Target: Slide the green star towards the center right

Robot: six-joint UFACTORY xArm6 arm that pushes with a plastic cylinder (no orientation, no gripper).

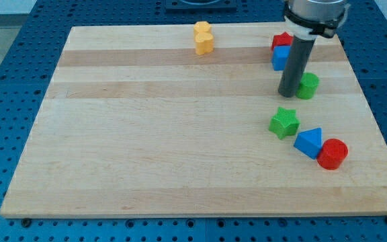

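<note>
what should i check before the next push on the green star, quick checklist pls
1. Green star in view, flat on the board: ok.
2. My tip at the star: not ok, it sits above it toward the view's top, beside the green round block.
3. Tip on the star's left side for a rightward push: not ok.
4. Path right of the star: cannot tell, the blue triangle and red cylinder lie close at lower right.
5. Star apart from the blue triangle: ok.
</note>
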